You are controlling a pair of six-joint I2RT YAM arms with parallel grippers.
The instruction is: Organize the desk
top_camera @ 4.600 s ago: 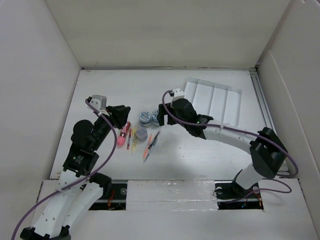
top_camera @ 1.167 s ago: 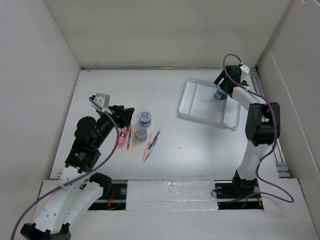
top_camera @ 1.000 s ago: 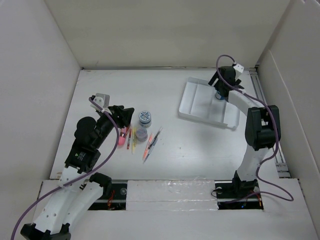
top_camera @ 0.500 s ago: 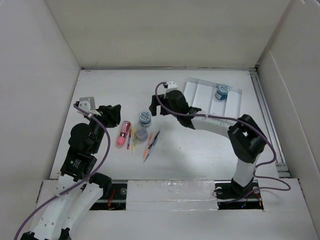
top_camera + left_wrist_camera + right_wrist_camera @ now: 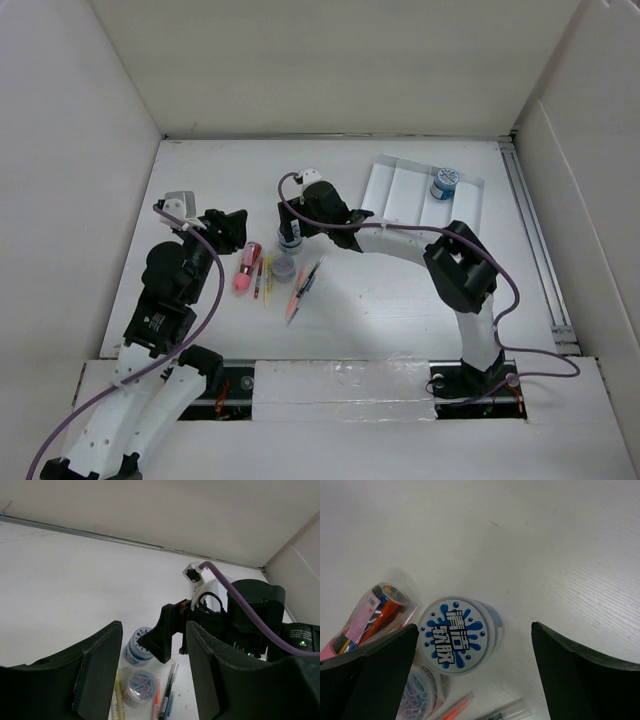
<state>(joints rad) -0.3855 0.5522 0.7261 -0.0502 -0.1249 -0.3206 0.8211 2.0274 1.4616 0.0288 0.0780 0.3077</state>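
Observation:
The white desk (image 5: 380,290) holds a cluster of items at centre left. A blue-and-white jar (image 5: 289,238) stands there; it also shows in the right wrist view (image 5: 456,635) and the left wrist view (image 5: 137,647). My right gripper (image 5: 292,228) is open just above it, its fingers straddling the jar (image 5: 474,630) without touching it. A second blue-and-white jar (image 5: 444,183) stands in the white tray (image 5: 405,195) at the back right. My left gripper (image 5: 235,228) is open and empty, left of the cluster (image 5: 152,630).
Next to the jar lie a clear tub of paper clips (image 5: 283,267), a pink tube (image 5: 246,268), yellow pens (image 5: 265,280) and orange and black pens (image 5: 303,285). Tall white walls border the desk.
My right gripper left one jar in the tray, swung left across the desk and now hangs open over the second jar. My left arm shifted slightly.

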